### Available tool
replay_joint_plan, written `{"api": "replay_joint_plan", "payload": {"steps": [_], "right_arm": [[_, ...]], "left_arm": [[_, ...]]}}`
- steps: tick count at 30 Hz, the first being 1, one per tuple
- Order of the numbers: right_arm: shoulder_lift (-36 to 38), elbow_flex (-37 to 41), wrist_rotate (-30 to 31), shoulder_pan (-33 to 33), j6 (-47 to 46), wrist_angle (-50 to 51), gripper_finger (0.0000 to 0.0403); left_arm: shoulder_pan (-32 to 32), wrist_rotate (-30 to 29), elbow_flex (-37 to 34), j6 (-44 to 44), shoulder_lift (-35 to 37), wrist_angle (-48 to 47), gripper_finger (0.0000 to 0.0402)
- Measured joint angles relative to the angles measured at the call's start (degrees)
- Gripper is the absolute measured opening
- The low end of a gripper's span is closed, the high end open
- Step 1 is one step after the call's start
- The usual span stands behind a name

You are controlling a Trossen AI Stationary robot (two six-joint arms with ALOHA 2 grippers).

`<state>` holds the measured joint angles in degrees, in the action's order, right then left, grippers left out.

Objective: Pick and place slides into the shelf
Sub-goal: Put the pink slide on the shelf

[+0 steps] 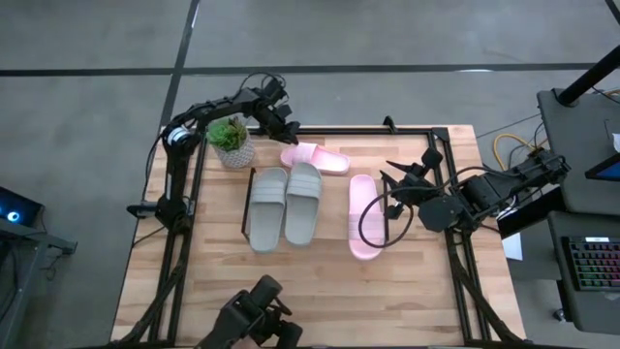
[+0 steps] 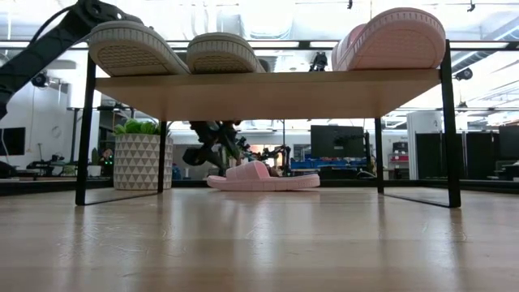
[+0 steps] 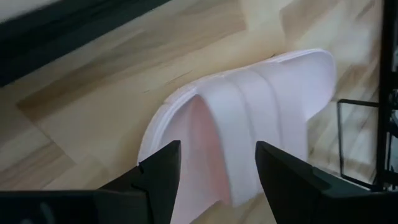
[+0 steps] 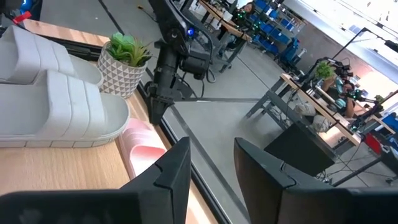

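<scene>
Two grey slides (image 1: pixel 268 208) (image 1: pixel 302 202) and one pale pink slide (image 1: pixel 363 215) lie sole-down on the shelf's wooden board (image 1: pixel 334 215). In the low view their soles (image 2: pixel 134 47) (image 2: pixel 393 36) stick out over the board's near edge (image 2: pixel 268 93). The second pink slide (image 1: pixel 318 158) lies flat on the table behind the shelf, strap up. My left gripper (image 1: pixel 288 131) is open and hovers at this slide's left end; its fingers are above the slide. My right gripper (image 1: pixel 395 184) is open and empty at the shelf's right end.
A potted plant (image 1: pixel 231 141) in a patterned white pot stands at the far left, beside the left arm and close to the loose pink slide. The black table-edge frame (image 1: pixel 455 242) runs along the table's sides. Bare wood lies between the shelf and the near edge.
</scene>
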<state>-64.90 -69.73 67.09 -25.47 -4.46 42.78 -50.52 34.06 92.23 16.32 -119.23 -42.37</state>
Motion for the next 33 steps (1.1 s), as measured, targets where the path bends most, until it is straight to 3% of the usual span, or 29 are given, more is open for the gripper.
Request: {"api": "replay_joint_plan", "payload": {"steps": [10, 33], "right_arm": [[0.0, 0.0, 0.0, 0.0, 0.7, 0.0, 0.0106], [0.0, 0.0, 0.0, 0.0, 1.7, -0.1, 0.0102]], "left_arm": [[0.1, 4.5, 0.0, -0.1, -2.5, 0.3, 0.0191], [2.0, 6.5, -0.5, 2.6, -2.5, 4.4, 0.0191]]}}
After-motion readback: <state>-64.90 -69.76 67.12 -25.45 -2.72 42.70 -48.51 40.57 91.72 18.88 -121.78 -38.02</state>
